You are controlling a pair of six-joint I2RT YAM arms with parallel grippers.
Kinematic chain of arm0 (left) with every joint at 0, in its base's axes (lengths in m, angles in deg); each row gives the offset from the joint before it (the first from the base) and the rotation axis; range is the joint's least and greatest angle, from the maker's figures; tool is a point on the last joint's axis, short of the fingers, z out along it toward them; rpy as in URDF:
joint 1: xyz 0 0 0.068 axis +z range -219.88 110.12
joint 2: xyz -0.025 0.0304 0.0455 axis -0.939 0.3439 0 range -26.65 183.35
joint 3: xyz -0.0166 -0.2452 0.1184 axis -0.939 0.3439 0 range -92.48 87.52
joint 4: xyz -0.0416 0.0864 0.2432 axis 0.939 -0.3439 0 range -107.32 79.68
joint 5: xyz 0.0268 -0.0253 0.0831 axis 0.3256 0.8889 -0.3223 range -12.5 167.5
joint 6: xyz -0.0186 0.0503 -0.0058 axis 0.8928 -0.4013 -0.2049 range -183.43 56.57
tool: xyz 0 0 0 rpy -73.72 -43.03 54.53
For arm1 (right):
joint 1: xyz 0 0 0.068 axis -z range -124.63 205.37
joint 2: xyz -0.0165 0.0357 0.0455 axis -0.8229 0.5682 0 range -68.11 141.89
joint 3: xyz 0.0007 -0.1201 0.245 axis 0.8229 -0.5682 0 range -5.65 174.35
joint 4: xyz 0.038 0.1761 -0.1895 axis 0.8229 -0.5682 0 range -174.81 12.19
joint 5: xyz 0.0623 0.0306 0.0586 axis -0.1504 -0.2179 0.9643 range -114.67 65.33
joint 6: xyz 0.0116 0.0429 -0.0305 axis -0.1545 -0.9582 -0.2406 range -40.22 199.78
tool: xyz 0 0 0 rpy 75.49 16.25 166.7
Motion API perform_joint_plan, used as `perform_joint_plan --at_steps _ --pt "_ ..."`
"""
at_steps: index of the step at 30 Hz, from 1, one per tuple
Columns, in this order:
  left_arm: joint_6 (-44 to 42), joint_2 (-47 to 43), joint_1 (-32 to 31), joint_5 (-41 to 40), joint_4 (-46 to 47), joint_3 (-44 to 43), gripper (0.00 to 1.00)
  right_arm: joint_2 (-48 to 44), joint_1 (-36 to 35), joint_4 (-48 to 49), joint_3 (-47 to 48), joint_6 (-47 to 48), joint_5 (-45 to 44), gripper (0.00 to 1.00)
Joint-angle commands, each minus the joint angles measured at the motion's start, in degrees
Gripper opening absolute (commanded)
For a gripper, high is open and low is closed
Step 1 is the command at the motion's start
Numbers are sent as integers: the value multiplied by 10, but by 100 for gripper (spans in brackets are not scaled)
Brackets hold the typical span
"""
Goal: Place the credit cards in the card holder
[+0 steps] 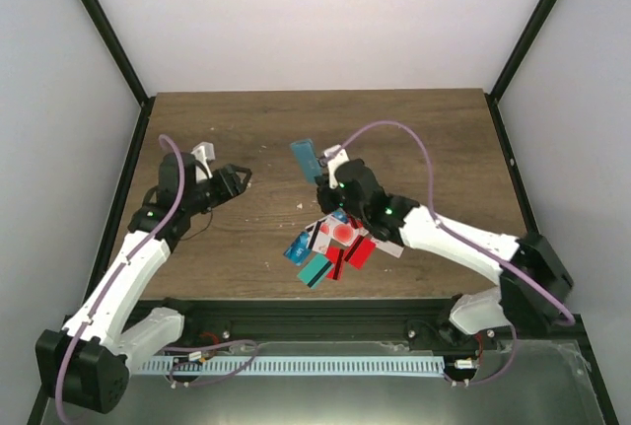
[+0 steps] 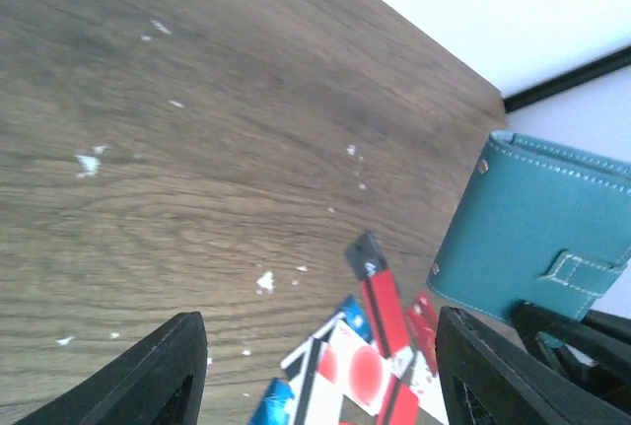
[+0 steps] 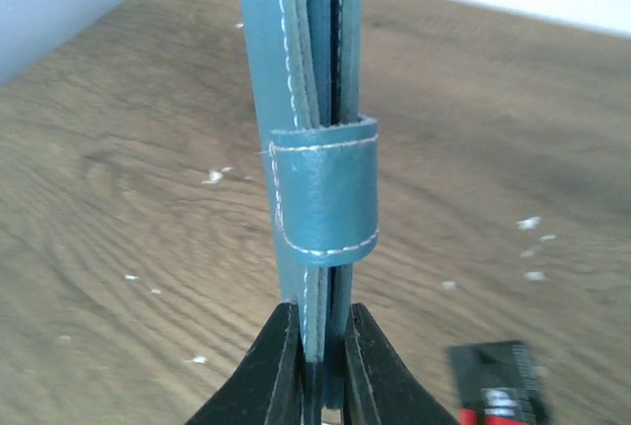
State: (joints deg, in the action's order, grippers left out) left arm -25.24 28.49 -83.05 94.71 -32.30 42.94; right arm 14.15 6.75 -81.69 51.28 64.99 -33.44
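Closed card holder [image 3: 311, 100] held upright off the table [image 1: 424, 139], clenched by its edge in right hand [image 3: 320, 336]. Well to the left, left hand [image 1: 239, 177] released, grasping nothing. Loose credit cards [image 1: 335, 245] heaped on table near right hand.

Teal card holder [image 1: 304, 157] shut, strap thru loop, upright; red/teal/blue/white credit cards [image 1: 335, 246] overlapping in heap nr it.

No legible words, brands or numbers. Sole sign: a solid red circle printed on a thin white plastic card [image 2: 360, 371], lying just ahead of the spread left claw [image 2: 320, 318]. On the stitched teal-blue leather card holder [image 3: 315, 149], clamped upright in the right claw [image 3: 322, 317]: plain surface, stitching only.
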Motion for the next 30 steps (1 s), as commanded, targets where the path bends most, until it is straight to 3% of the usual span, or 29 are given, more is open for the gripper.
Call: perform_joint_plan --at_steps 1,7,13,25,30 --pt "31 14 -40 11 -8 -47 65 -89 -16 115 -81 113 -130 1" --pt "51 55 -110 10 -7 -106 65 -146 -66 231 -164 249 -216 1" --pt "66 83 -172 12 25 -130 66 -123 -98 274 -170 321 -258 1" --pt "113 70 -194 11 56 -135 69 -45 -132 356 -175 439 -351 1" --pt "148 70 -194 -12 54 -135 74 -22 -153 454 -196 528 -383 1"
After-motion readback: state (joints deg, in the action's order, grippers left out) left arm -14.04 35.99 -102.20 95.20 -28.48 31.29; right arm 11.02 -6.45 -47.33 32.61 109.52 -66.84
